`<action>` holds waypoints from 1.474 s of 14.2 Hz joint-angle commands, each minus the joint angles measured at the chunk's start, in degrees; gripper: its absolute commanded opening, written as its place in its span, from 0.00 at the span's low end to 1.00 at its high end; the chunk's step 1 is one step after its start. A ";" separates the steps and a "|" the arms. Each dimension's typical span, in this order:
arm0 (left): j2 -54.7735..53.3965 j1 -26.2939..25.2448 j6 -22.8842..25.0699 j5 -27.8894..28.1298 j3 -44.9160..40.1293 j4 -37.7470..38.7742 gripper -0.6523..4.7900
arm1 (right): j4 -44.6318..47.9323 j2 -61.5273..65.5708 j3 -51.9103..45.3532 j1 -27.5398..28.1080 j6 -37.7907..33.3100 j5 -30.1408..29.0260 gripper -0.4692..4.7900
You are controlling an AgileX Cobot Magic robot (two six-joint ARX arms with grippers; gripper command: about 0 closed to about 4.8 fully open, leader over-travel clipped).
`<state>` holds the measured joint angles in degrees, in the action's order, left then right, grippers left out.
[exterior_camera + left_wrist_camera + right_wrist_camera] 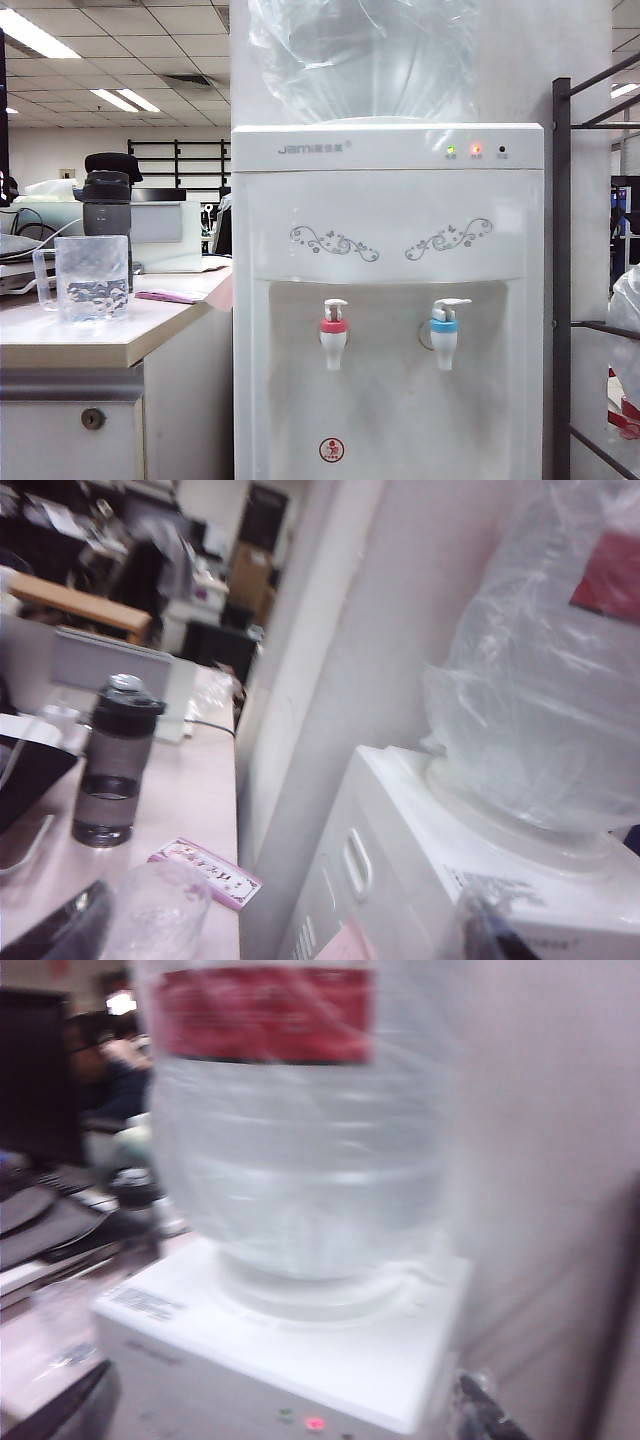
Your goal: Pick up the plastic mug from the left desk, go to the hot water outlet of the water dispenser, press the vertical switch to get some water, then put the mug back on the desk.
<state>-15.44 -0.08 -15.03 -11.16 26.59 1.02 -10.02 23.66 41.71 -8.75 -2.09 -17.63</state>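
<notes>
Here the plastic mug (91, 277) stands upright at the left of the exterior view, on the left desk (70, 345) just behind its grey front edge, with a dark grey flask (108, 212) right behind it and a pink card (168, 297) lying to its right. Neither arm appears in that view.

In the left wrist view, two dark fingertips of the left gripper (290, 935) show only at the lower corners of the frame, far apart, so its jaws stand wide with nothing between them; the mug (158, 912) sits low in that frame, just beside the lower-left fingertip, apart from it.

The right gripper (280, 1410) likewise shows as two dark tips at the lower corners of the blurred right wrist view, spread wide and empty, in front of the water dispenser (390, 300) and its clear bottle (290, 1130).

On the dispenser front, the hot water outlet (333, 336) with its red collar sits left of centre in the recess, the vertical switch (335, 305) capping it, and a blue-collared tap (444, 334) to its right. A narrow gap separates the desk's side from the dispenser; a dark metal rack (562, 280) stands just beside the dispenser on the right.
</notes>
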 commanded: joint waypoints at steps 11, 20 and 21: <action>-84.80 -9.18 22.99 3.56 7.43 -54.80 1.00 | 8.94 44.06 15.74 -31.54 4.68 -1.55 0.96; -102.05 -9.18 15.26 -5.05 22.62 -59.93 0.11 | 8.98 48.61 15.74 -31.58 5.16 1.29 0.96; -101.63 -9.16 12.52 -9.68 22.62 -60.26 0.11 | 8.85 48.41 15.74 -31.56 5.35 2.64 0.96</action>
<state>-117.54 -9.30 -0.14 -17.63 49.19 -58.54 -1.96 72.44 57.23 -40.23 2.98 -15.99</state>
